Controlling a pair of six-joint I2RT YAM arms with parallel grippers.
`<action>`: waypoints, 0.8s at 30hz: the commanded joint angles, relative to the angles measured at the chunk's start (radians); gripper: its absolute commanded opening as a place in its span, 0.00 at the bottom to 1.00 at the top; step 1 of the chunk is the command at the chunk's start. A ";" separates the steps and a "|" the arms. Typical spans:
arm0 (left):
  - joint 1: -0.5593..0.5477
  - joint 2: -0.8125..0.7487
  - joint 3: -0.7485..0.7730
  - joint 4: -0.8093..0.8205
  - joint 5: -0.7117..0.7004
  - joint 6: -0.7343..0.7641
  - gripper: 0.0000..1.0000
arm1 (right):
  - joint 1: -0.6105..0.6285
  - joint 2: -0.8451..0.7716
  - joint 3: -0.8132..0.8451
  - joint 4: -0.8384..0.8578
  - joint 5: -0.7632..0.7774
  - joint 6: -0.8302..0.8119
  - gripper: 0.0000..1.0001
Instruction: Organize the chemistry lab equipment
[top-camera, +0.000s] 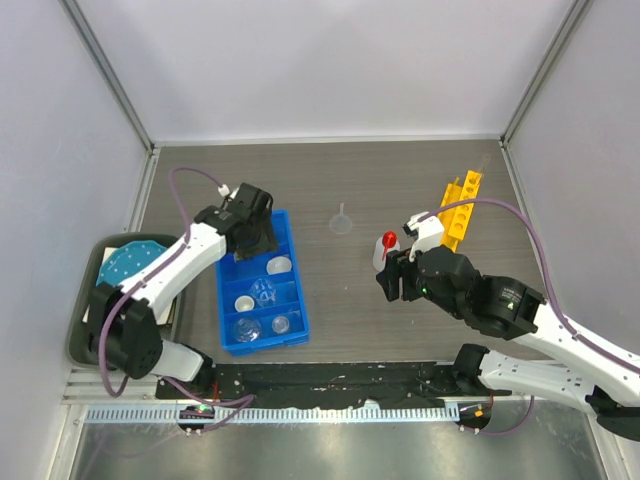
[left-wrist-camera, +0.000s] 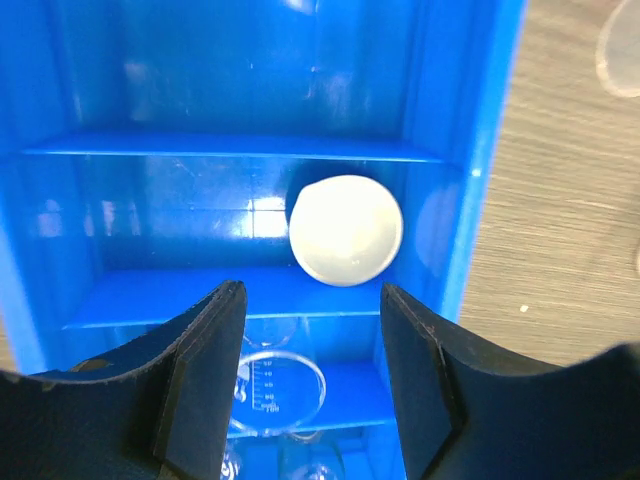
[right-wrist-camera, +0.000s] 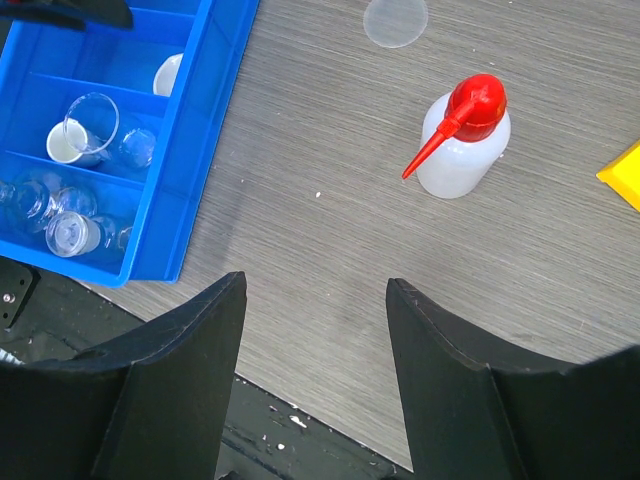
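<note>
A blue divided tray (top-camera: 290, 232) holds a white round dish (top-camera: 279, 265), a clear beaker (top-camera: 263, 290) and several small glass pieces (top-camera: 247, 327). My left gripper (top-camera: 262, 240) hangs open and empty over the tray's far end; its view shows the dish (left-wrist-camera: 346, 230) and a beaker (left-wrist-camera: 272, 389) below the jaws. A red-capped squeeze bottle (top-camera: 385, 249) stands mid-table, just beyond my open, empty right gripper (top-camera: 392, 283); it also shows in the right wrist view (right-wrist-camera: 462, 140). A clear funnel (top-camera: 342, 220) lies mouth-down behind it. The yellow rack (top-camera: 458, 209) stands at the back right.
A dark bin (top-camera: 82, 325) at the left edge holds a teal dotted cloth (top-camera: 130, 264). The black mounting strip (top-camera: 330, 378) runs along the table's near edge. White enclosure walls close in on three sides.
</note>
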 joint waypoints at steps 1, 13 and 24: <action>-0.001 -0.103 0.119 -0.133 -0.065 0.041 0.60 | 0.004 -0.002 0.028 0.033 0.003 -0.016 0.63; -0.084 0.179 0.478 -0.167 -0.060 0.053 0.59 | 0.004 -0.020 0.036 -0.011 0.041 -0.019 0.63; -0.166 0.518 0.859 -0.221 -0.048 0.082 0.57 | 0.004 -0.051 -0.002 -0.013 0.021 -0.012 0.64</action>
